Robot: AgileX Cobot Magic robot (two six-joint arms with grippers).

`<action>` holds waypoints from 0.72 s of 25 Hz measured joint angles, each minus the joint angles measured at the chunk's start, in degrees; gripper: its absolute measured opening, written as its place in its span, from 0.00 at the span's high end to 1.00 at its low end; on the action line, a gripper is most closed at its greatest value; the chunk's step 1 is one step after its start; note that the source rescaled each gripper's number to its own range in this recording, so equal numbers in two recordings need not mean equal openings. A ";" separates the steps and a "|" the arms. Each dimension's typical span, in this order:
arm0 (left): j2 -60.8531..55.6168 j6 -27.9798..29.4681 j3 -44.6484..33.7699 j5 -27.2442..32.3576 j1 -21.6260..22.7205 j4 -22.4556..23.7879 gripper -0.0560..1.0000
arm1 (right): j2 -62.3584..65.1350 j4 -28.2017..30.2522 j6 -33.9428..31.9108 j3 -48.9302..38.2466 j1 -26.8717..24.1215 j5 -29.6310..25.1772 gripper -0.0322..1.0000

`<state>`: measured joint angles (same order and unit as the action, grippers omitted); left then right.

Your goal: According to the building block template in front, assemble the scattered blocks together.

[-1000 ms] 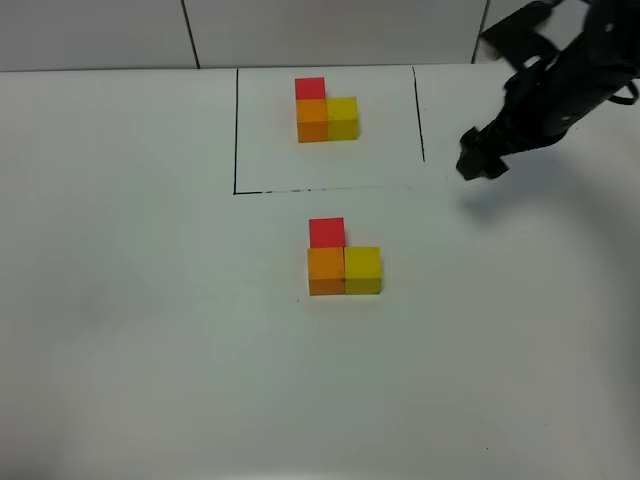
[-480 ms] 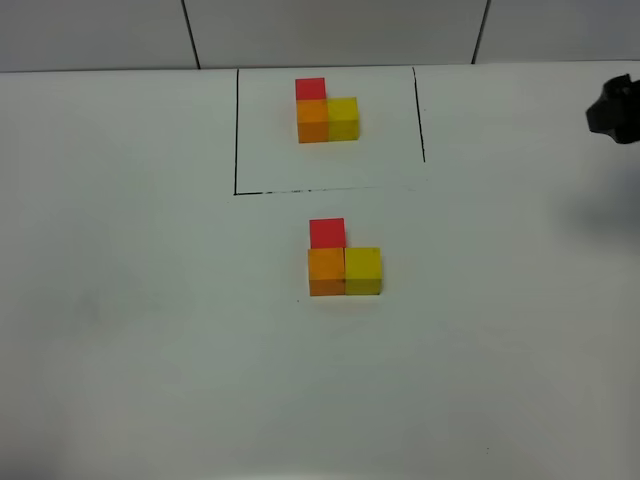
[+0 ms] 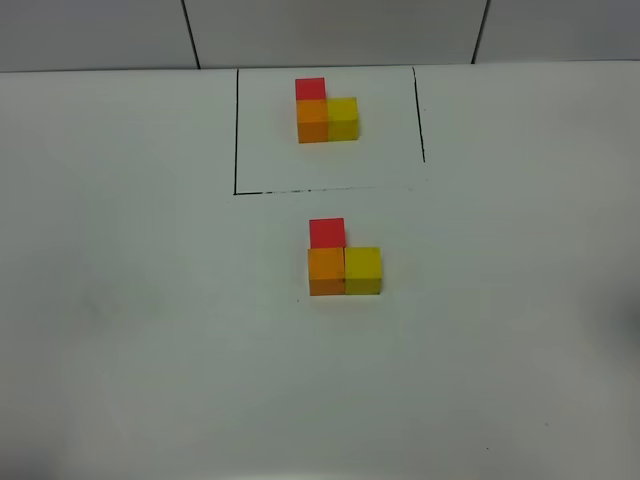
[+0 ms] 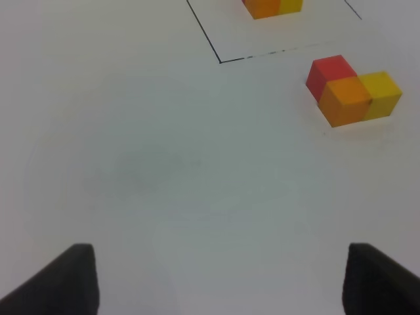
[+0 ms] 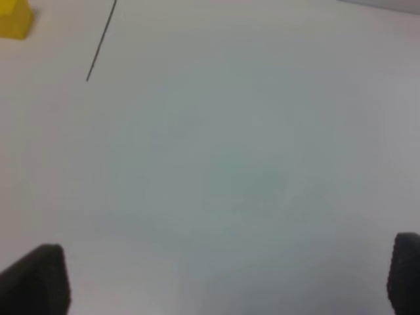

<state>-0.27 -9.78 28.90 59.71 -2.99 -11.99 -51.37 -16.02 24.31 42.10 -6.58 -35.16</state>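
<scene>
On the white table (image 3: 150,330), the three loose blocks sit joined in an L near its middle: the red block (image 3: 327,232) is toward the far edge, touching the orange block (image 3: 326,270) just in front of it, and the yellow block (image 3: 362,269) is pressed against the orange one's right side. Beyond them, toward the far edge, the template (image 3: 326,112) stands inside a thin black outlined box (image 3: 236,130), showing the same red, orange and yellow L-shape. The two clusters are apart, with the box's near line between them.

Neither arm appears in the high view. The left gripper (image 4: 220,279) hangs over bare table with its two dark fingertips (image 4: 65,279) spread wide, holding nothing; the joined blocks lie well ahead of it. The right gripper (image 5: 226,279) is likewise spread wide and empty over bare table, with only a corner of a yellow block (image 5: 13,18) and a bit of black line in its view.
</scene>
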 joint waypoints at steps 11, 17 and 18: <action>0.00 0.00 0.00 0.00 0.00 0.00 0.18 | 21.98 3.81 -5.28 -7.33 0.00 -12.79 0.02; 0.00 0.00 0.00 0.00 0.00 0.00 0.18 | 30.76 4.95 -8.96 -7.38 0.00 -18.63 0.02; 0.00 0.00 0.00 0.00 0.00 0.00 0.18 | 32.14 5.41 -9.60 -7.38 0.00 -19.82 0.02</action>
<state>-0.27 -9.78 28.90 59.71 -2.99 -11.99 -19.22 -10.61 14.72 34.72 -6.58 -54.98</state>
